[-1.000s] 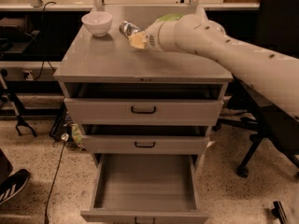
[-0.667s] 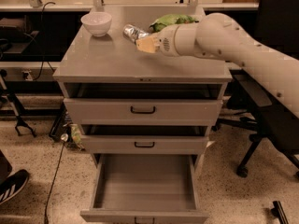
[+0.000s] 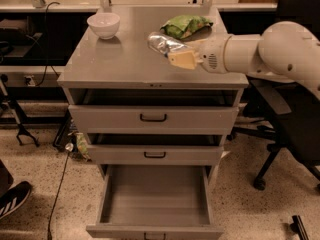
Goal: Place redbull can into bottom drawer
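Observation:
The redbull can [image 3: 161, 42], slim and shiny silver, is held tilted on its side just above the right part of the grey cabinet top [image 3: 115, 64]. My gripper [image 3: 176, 51] comes in from the right and is shut on the can, with one beige finger [image 3: 182, 59] in front of it. The bottom drawer [image 3: 155, 200] is pulled wide out below, and its plain grey inside shows nothing in it. The gripper and can are well above the drawer, over the top's front right.
A white bowl [image 3: 103, 24] stands at the back left of the cabinet top. A green crinkled bag [image 3: 186, 25] lies at the back right, just behind the can. The two upper drawers [image 3: 153, 118] are slightly open. A black office chair [image 3: 292, 134] stands to the right.
My arm has drawn back to the right and toward the front edge, carrying the can away from the bowl.

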Robot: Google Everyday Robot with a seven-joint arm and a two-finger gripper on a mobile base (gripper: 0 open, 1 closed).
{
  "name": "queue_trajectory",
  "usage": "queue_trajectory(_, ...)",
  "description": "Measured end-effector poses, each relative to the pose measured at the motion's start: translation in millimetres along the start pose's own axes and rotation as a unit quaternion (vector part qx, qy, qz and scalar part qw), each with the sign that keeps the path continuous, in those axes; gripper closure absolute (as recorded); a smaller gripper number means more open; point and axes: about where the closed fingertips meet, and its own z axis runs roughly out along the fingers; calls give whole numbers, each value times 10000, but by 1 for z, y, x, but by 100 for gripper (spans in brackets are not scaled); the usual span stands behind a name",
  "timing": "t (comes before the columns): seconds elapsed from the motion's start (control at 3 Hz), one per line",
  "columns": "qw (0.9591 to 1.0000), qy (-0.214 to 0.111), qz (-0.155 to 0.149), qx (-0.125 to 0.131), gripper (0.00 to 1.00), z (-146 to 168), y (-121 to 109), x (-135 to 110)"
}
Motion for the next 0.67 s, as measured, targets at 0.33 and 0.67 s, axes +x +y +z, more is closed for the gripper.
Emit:
queue_trajectory(0.33, 10000, 1, -1, 12, 100, -1, -1, 1)
queue_trajectory(0.67, 9991, 214, 119, -351, 100, -9, 15, 11)
